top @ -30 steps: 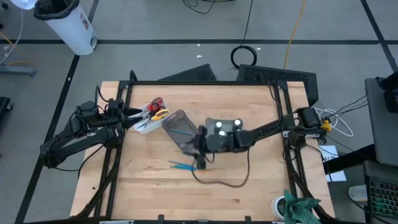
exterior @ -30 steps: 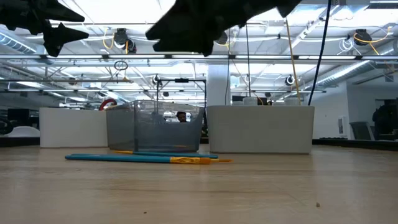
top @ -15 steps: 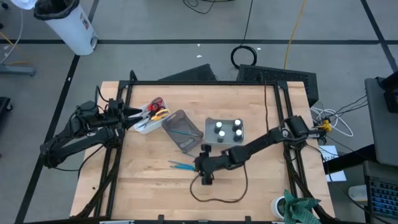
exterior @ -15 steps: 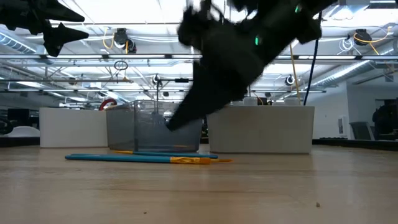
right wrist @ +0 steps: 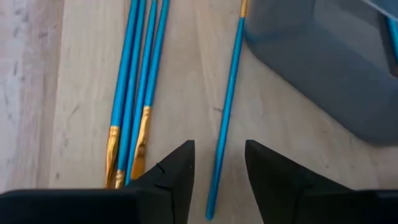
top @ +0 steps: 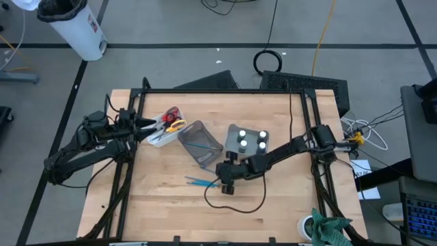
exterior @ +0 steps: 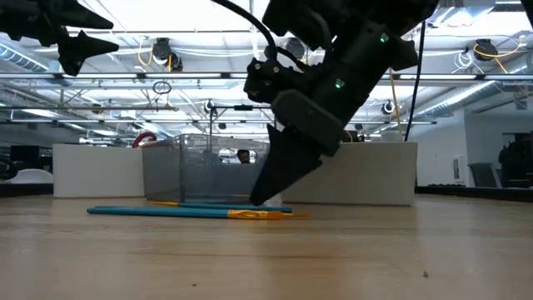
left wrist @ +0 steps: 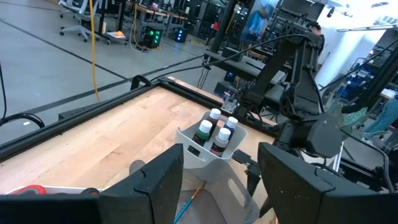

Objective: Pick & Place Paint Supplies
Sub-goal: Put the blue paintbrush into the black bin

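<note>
Right gripper (right wrist: pixel 214 186) hangs low over the loose blue brushes (right wrist: pixel 134 93), jaws spread astride a single brush (right wrist: pixel 227 106) to pinch it, while the left gripper (left wrist: pixel 221 180) waits open-jawed beside the scissors tray (top: pixel 158 139).

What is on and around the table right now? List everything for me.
Thin blue brushes with gold ferrules: four bunched plus one apart, blue, flat on the wood in front of the clear bin.
Clear grey plastic bin: one, table middle, a blue brush inside.
White bottle tray: one, right of the bin, holding four dark white-capped paint bottles.
White scissors tray: one, left rear, with red- and yellow-handled scissors.
Wooden table: one, light wood.
White bin: one, on the floor, upper left.
Right gripper: lowered beside the loose brushes, fingers apart over the single brush.
Left gripper: waiting by the scissors tray, open.
</note>
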Robot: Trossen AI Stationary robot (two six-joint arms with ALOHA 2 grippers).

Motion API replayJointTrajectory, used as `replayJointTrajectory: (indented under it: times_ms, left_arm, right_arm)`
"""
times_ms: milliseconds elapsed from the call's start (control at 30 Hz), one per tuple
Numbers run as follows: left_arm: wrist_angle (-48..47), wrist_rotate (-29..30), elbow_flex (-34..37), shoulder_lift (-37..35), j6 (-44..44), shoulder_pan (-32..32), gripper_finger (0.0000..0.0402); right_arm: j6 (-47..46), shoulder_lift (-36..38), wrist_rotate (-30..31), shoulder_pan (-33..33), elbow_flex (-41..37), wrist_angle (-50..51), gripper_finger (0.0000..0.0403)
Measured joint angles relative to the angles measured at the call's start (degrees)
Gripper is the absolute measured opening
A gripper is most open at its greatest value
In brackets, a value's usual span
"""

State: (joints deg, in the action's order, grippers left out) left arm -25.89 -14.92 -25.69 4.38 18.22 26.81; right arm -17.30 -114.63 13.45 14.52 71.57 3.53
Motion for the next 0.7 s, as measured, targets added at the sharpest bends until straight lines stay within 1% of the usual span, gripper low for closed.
replayJointTrajectory:
  times_ms: [367, 433, 567, 700]
  left_arm:
    - [0.00, -0.01, 0.00, 0.00, 0.00, 0.00, 0.0214]
    - [0.00, -0.01, 0.00, 0.00, 0.00, 0.00, 0.0214]
    - [0.02, 0.00, 0.01, 0.00, 0.00, 0.00, 0.0214]
    - [0.01, -0.01, 0.02, 0.00, 0.00, 0.00, 0.0214]
  right_arm:
    - [-0.10, -0.61, -0.34, 0.09, 0.07, 3.17, 0.0110]
    - [-0.08, -0.61, -1.37, 0.07, 0.09, 3.48, 0.0103]
    - [-0.26, -0.61, -1.60, 0.07, 0.11, 4.58, 0.0083]
    - [-0.15, -0.63, -1.77, 0.07, 0.11, 4.71, 0.0049]
